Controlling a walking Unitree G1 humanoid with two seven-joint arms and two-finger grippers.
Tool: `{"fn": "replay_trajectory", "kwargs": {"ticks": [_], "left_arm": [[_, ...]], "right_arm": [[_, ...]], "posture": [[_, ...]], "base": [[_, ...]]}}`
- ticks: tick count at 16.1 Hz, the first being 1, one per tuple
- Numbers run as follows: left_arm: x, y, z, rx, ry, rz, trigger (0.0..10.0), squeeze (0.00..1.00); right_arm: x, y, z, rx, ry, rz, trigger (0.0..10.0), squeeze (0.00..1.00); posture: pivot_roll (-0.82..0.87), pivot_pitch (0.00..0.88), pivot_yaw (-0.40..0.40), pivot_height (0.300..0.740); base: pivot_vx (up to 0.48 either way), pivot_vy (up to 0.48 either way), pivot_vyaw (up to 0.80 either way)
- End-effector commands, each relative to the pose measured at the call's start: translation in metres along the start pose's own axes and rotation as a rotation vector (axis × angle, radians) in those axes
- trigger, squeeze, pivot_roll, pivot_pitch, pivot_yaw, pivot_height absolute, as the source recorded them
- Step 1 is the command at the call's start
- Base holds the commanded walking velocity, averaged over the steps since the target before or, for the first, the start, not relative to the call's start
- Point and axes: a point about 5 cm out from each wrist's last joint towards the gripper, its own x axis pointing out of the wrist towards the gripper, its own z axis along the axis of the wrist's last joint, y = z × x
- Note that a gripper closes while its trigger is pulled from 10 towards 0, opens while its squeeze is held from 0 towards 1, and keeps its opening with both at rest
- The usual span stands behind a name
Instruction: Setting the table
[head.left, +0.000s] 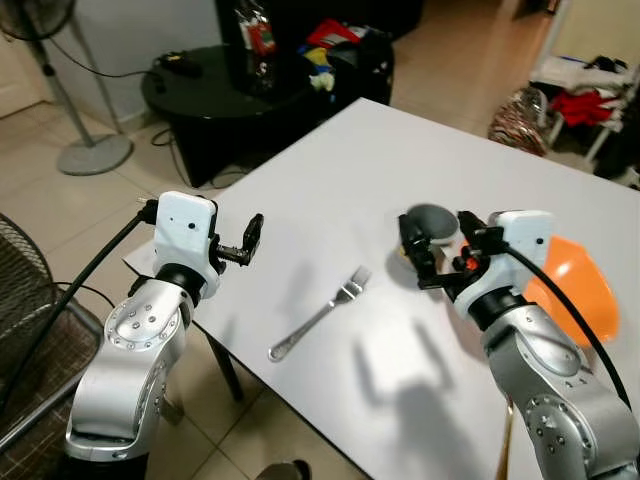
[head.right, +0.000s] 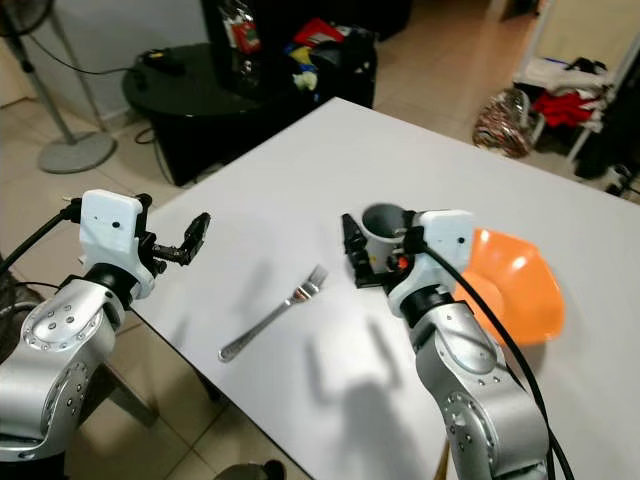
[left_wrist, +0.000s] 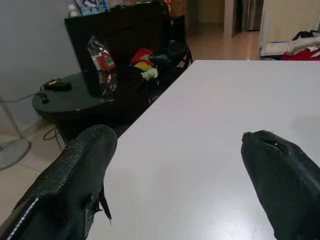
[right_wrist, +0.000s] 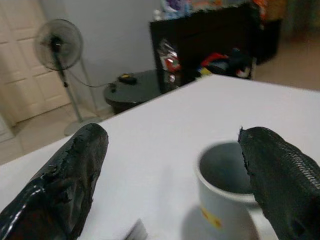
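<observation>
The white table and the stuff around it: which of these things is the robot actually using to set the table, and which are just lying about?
For the job:
fork lying on the white table
grey mug
orange bowl
left end effector and right end effector, both open and holding nothing

Just lying about:
standing fan
black round table with clutter
clothes on a rack

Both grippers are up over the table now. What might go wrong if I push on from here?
The right gripper hangs open right beside the grey mug; a careless advance may knock it over or push it into the orange bowl. The fork lies flat near the table's edge, so a grab by the open left gripper may slide it off.
</observation>
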Motion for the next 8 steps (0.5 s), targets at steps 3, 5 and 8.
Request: {"fn": "replay_trajectory", "kwargs": {"ticks": [3,5,8], "left_arm": [[-0.0022,-0.0014,-0.0026,-0.006,0.015,0.000,10.0,0.00],[-0.0023,-0.0012,-0.0029,0.003,0.014,0.000,10.0,0.00],[-0.0021,-0.0007,-0.0032,0.003,0.016,0.002,10.0,0.00]], "right_arm": [[0.0010,-0.0042,-0.0036,0.000,-0.002,-0.025,10.0,1.00],[0.0007,-0.0017,-0.0047,0.019,-0.003,-0.001,10.0,1.00],[0.0003,-0.0027,-0.0048,0.029,-0.012,-0.013,10.0,1.00]], "posture": [[0.09,0.000,0.024,0.740],[0.09,0.000,0.024,0.740],[0.08,0.000,0.032,0.740]], "base": [[0.000,0.000,0.80],[0.000,0.000,0.80],[0.000,0.000,0.80]]}}
